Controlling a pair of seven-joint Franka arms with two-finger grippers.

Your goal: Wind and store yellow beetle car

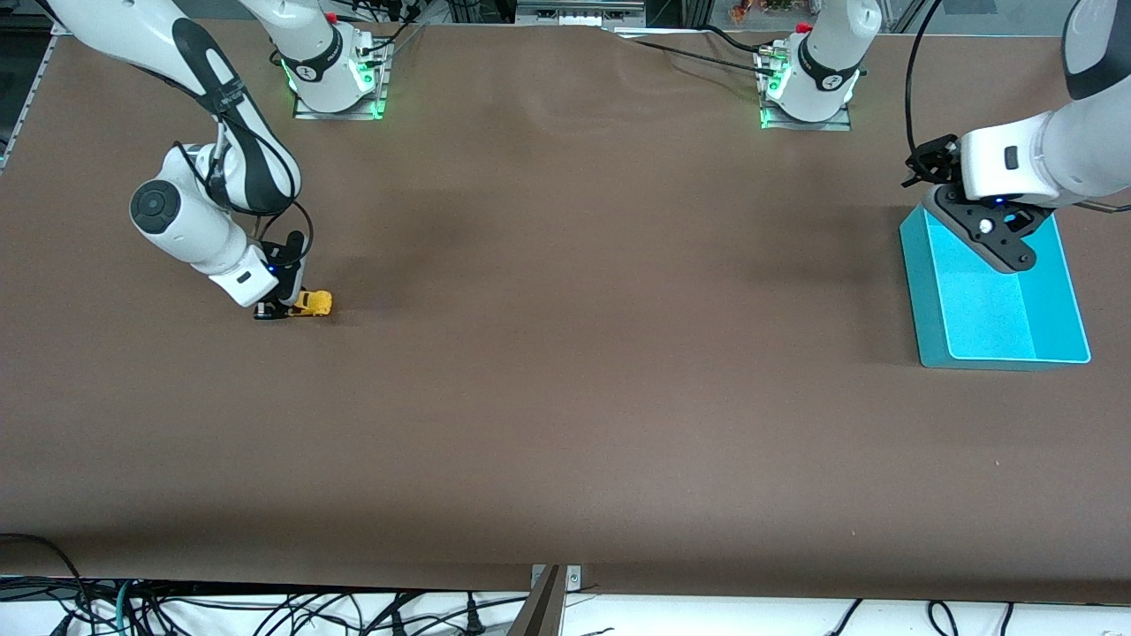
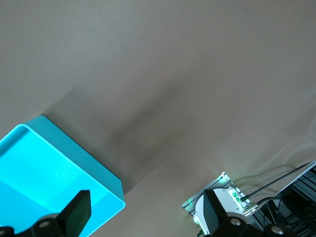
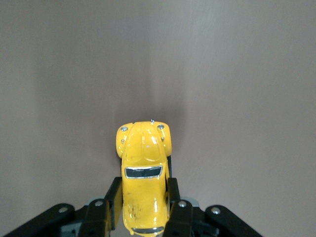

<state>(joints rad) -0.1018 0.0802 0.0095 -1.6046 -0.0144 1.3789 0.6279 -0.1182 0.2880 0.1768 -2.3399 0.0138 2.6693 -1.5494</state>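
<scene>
The tiny bright yellow, rounded beetle-shaped toy car (image 1: pixel 313 303) is pinched at its sides by the right gripper (image 1: pixel 281 307), low on the brown table (image 1: pixel 565 397) toward the right arm's end. Its hood points to 12 o'clock in the right wrist view. The left gripper (image 1: pixel 1003 238) is held, fingers spread, over the turquoise rectangular plastic bin (image 1: pixel 1051 353), where that arm waits.

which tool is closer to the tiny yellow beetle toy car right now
Right. The right tool is shut on the tiny yellow beetle toy car; the left tool hangs over the turquoise plastic bin.
</scene>
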